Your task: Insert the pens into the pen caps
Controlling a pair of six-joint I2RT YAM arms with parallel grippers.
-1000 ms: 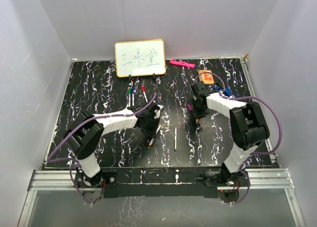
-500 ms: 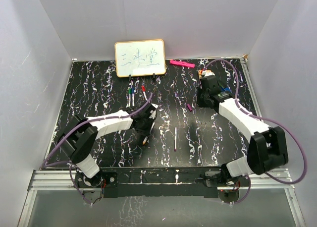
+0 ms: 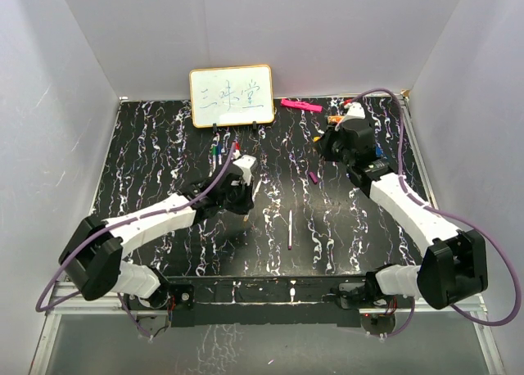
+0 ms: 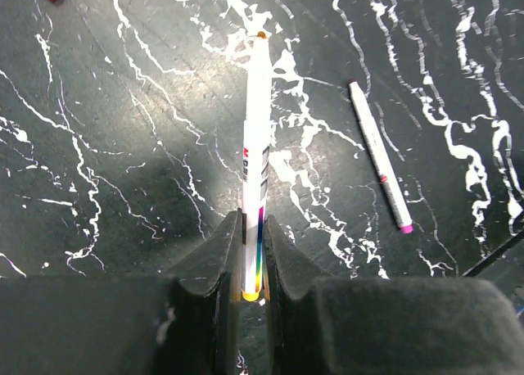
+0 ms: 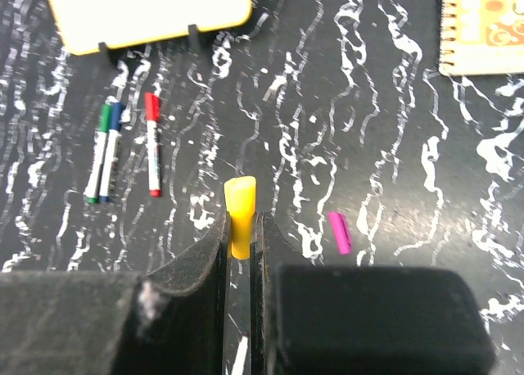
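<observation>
My left gripper (image 4: 253, 223) is shut on a white pen with a yellow end (image 4: 255, 137), which points away from the wrist above the table. In the top view this gripper (image 3: 242, 198) is at the table's middle. My right gripper (image 5: 241, 221) is shut on a yellow cap (image 5: 240, 214) and is held up at the back right (image 3: 327, 145). A purple cap (image 5: 339, 232) lies on the table (image 3: 313, 178). A purple-tipped pen (image 3: 290, 230) lies loose, also in the left wrist view (image 4: 377, 166). Three capped pens, green (image 5: 98, 162), blue (image 5: 111, 155) and red (image 5: 153, 144), lie by the whiteboard.
A whiteboard (image 3: 232, 96) stands at the back centre. A pink marker (image 3: 300, 106) lies at the back edge. A spiral notebook (image 5: 483, 27) lies at the back right, mostly hidden under my right arm in the top view. White walls enclose the black marbled table (image 3: 155, 146).
My left arm has lifted the pen higher above the table. My right arm has reached out towards the back and swung up with the yellow cap in it.
</observation>
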